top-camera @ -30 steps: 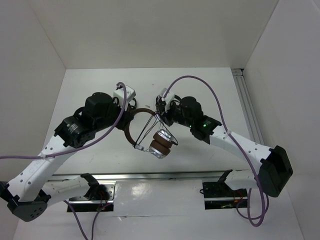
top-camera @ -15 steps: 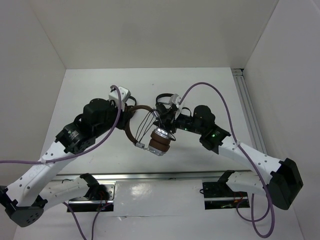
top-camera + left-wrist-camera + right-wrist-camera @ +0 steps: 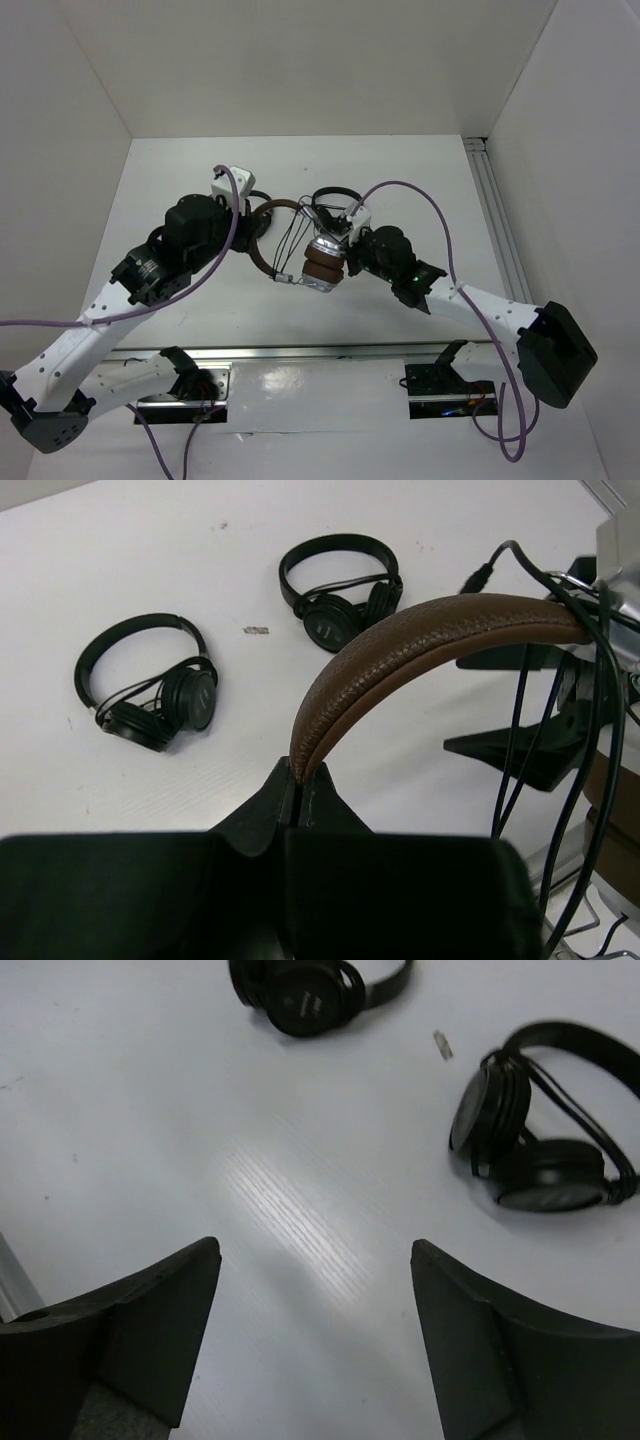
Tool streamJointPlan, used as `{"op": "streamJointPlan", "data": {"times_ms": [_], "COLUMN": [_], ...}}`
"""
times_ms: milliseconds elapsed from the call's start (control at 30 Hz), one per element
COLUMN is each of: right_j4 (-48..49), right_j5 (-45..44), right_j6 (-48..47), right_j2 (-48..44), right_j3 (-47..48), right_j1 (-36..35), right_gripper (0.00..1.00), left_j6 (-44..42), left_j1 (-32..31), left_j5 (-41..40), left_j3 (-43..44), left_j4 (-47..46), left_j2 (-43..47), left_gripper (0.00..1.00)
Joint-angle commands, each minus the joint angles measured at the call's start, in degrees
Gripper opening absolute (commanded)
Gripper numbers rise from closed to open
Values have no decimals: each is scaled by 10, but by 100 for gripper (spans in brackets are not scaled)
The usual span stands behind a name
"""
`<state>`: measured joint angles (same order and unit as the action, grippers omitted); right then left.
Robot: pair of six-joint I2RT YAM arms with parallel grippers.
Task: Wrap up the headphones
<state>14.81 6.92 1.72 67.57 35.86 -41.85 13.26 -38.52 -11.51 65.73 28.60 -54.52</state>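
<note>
Black padded fingers of the left gripper point(image 3: 298, 778) are pressed together on the middle of the stitched brown leather-look headband point(image 3: 430, 630). They pinch it so that the large brown-and-silver over-ear headphones point(image 3: 322, 268) are held up off the white table point(image 3: 150, 1110). From that grip the headband arches up and to the right in the left wrist view. Several strands of the thin black cable point(image 3: 518, 730) run from its top down toward the earcups. The cable's plug end point(image 3: 480, 577) sticks out just above the band.

In the top view the two silver earcups with brown pads sit together, pad against pad, between the two arms and to the right of the left gripper's hold. The right gripper point(image 3: 315, 1250) is just beside those earcups on their right. Its black fingers are spread wide, with only bare table seen between them.

Farther out on the table lie two small all-black on-ear headphones. One pair point(image 3: 150, 695) is to the left and the other pair point(image 3: 340, 590) is farther back, near each other but apart. A tiny grey scrap point(image 3: 256, 631) lies on the table between them.
</note>
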Motion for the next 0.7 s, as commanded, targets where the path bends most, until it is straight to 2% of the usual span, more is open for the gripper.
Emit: {"op": "streamJointPlan", "data": {"times_ms": [0, 67, 200, 233, 267, 300, 333, 433, 533, 667], "right_j4": [2, -8, -57, -69, -91, -114, -140, -251, -325, -311], "right_j5": [-77, -101, -260, -336, -379, -430, -508, -588, -607, -536], "right_j6": [20, 27, 71, 85, 114, 142, 172, 266, 332, 313], "right_j2": [-23, -42, -78, -85, -90, -90, -90, -80, -65, -106], "right_j3": [-14, -20, -25, -25, -25, -16, -7, 37, 68, 74], "right_j1": [8, 13, 19, 24, 31, 31, 41, 76, 110, 136], "right_gripper": [86, 87, 91, 92, 92, 98, 98, 98, 99, 99], "left_j6": [5, -2, -45, -53, -76, -88, -103, -139, -193, -240], "left_j1": [0, 0, 0, 0, 0, 0, 0, 0, 0, 6], "left_j5": [-22, -22, -15, -4, 4, 12, 23, 46, 87, 132], "left_j3": [41, 41, 18, 18, 10, -1, -6, -29, -22, 23], "left_j4": [-50, -45, -57, -57, -57, -64, -65, -96, -113, -113], "left_j2": [0, 0, -14, -19, -24, -35, -40, -59, -87, -191], "left_gripper": [0, 0, 0, 0, 0, 0, 0, 0, 0, 0]}}
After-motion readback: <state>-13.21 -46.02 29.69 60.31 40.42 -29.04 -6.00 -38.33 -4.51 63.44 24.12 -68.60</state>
